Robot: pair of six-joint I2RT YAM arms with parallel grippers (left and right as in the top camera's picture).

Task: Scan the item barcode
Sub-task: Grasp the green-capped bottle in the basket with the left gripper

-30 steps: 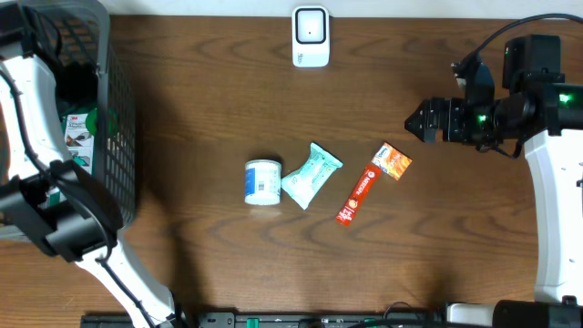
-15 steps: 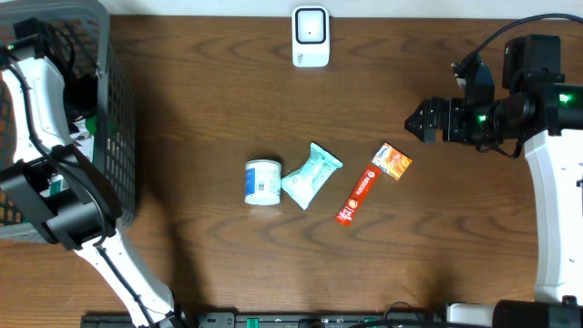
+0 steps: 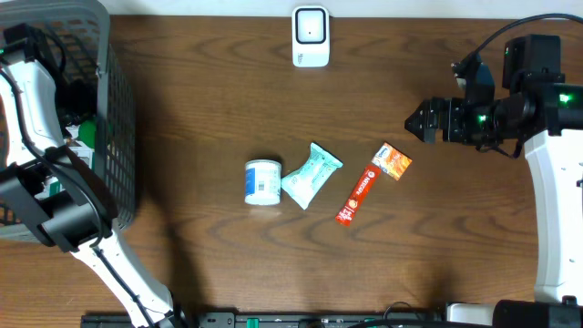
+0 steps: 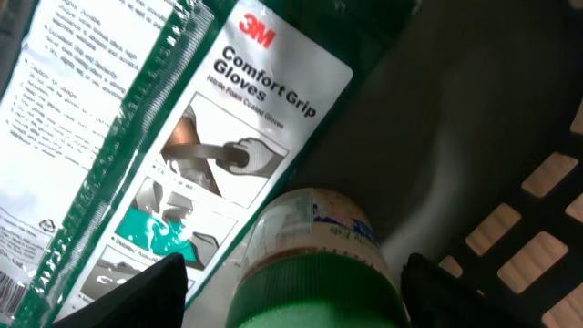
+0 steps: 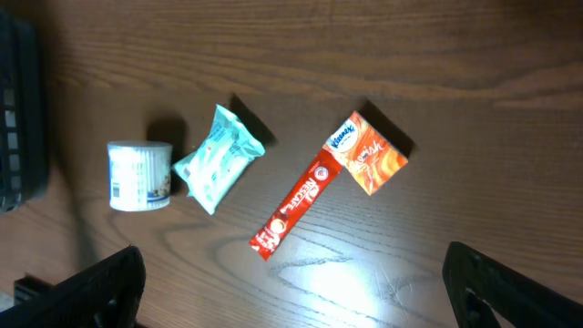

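In the left wrist view a pale bottle (image 4: 314,223) with a ribbed green cap (image 4: 319,296) lies in the grey basket (image 3: 118,137), partly on a 3M gloves pack (image 4: 228,146). My left gripper (image 4: 296,292) is open around the cap. Its right finger (image 4: 455,296) stands at the cap's edge, and a gap shows on the left side. From overhead the left arm (image 3: 32,100) reaches into the basket and the gripper shows beside it. A white scanner (image 3: 310,36) stands at the table's far edge. My right gripper (image 3: 417,120) hangs wide open above the table, holding nothing.
On the table's middle lie a white tub (image 3: 263,182), a teal wipes pack (image 3: 311,175), a red stick sachet (image 3: 357,194) and an orange tissue pack (image 3: 393,161). The basket's slotted wall (image 4: 537,219) is close on the right of the bottle.
The left arm has moved lower into the basket and now covers most of the green gloves pack. The right arm has not moved.
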